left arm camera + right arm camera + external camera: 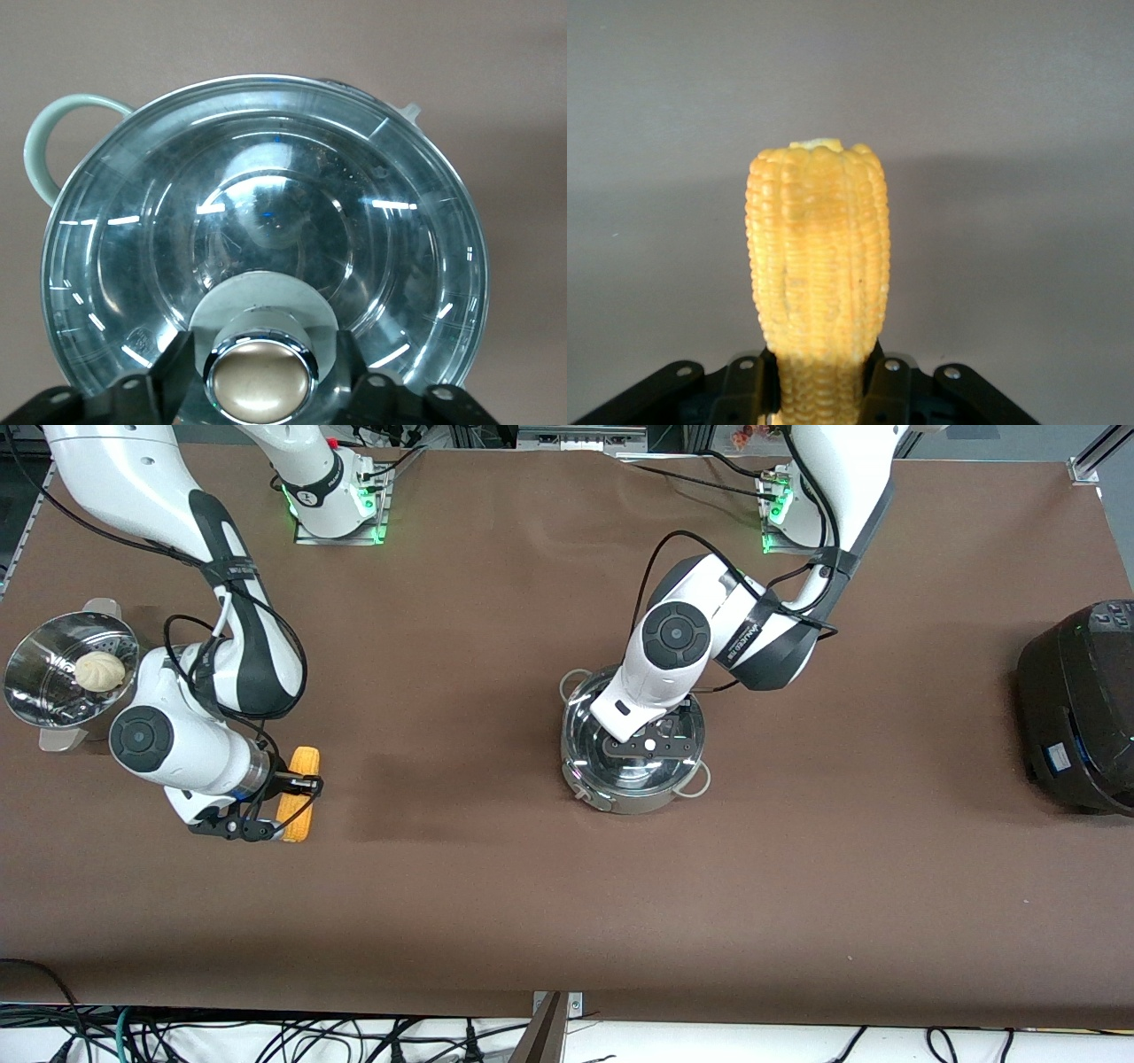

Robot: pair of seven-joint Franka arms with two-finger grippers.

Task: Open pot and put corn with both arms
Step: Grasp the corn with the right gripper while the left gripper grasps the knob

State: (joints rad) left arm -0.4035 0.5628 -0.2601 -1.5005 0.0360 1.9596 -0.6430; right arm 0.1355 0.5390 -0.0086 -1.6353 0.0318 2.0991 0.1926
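The shiny steel pot (pixel 633 797) stands mid-table with its clear glass lid (pixel 266 212) on it. My left gripper (pixel 640 746) is down over the lid, open. Its fingers (pixel 177 354) flank the tan knob (pixel 261 382) with a narrow gap on each side. The lid lies flat on the pot's rim, and one wire loop handle (pixel 40 146) shows beside it. Toward the right arm's end of the table, my right gripper (pixel 282 808) is shut on the yellow corn (pixel 299 806). The cob (pixel 818 257) sticks out from between the fingers (pixel 744 390), low over the brown table.
A perforated steel steamer (pixel 35 682) with a white bun (pixel 99 670) stands at the right arm's end, farther from the front camera than the corn. A black rice cooker (pixel 1076 708) sits at the left arm's end. Brown table surface (pixel 461 797) lies between the corn and the pot.
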